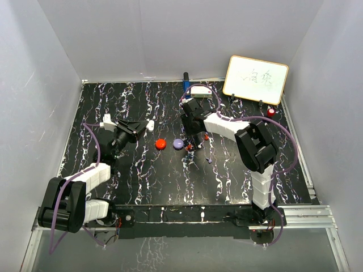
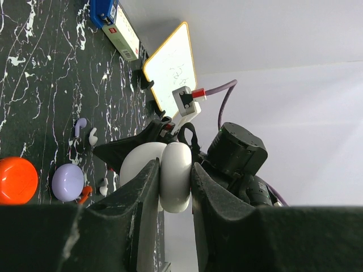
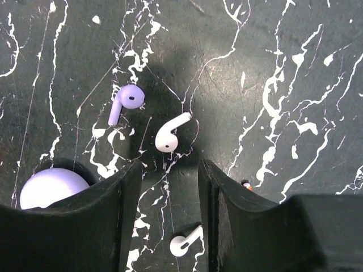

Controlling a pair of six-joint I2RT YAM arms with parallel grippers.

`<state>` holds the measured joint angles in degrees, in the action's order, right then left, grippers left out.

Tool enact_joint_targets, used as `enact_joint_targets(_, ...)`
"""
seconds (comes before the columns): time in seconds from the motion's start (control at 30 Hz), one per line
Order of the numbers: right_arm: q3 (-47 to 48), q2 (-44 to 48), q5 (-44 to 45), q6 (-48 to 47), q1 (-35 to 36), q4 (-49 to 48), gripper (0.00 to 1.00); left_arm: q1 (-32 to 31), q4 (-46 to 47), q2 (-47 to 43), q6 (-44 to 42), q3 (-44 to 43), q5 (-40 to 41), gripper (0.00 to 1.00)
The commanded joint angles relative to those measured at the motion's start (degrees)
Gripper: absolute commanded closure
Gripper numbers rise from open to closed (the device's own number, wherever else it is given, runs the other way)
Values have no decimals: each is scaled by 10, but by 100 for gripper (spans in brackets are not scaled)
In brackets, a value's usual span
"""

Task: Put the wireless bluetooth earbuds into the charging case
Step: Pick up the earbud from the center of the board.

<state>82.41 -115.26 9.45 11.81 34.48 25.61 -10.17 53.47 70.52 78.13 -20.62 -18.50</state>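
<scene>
My left gripper is shut on a white rounded charging case, held above the table left of centre; its lid is open. My right gripper is open, low over the earbuds. In the right wrist view one white earbud lies between the fingers. Another white earbud and a purple earbud lie just past the fingertips. An orange-red earbud peeks out beside the right finger. In the left wrist view a red earbud lies by the purple puck.
A red puck and a purple puck lie left of my right gripper. A whiteboard stands at the back right with a red-capped object in front of it. A blue and white box lies at the back edge.
</scene>
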Motion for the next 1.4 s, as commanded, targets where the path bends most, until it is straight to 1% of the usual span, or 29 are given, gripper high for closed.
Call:
enact_joint_targets(0.0, 37, -9, 4, -16, 0, -13, 59, 6, 3, -12, 5, 6, -10, 100)
enact_joint_targets(0.4, 52, -33, -10, -21, -5, -18, 65, 10, 3, -16, 10, 12, -10, 100)
enact_joint_targets(0.9, 60, -50, -30, -23, -9, -25, 69, 15, 8, -14, 16, 18, -10, 100)
enact_joint_targets(1.0, 60, -52, -33, -23, -11, -24, 71, 16, 8, -13, 15, 18, -11, 100)
enact_joint_targets(1.17, 61, -55, -38, -21, -13, -26, 72, 17, 9, -12, 17, 18, -12, 100)
enact_joint_targets(1.2, 61, -56, -39, -21, -14, -27, 73, 18, 11, -11, 17, 18, -12, 100)
enact_joint_targets(1.37, 62, -59, -44, -19, -17, -28, 74, 19, 11, -10, 18, 18, -12, 100)
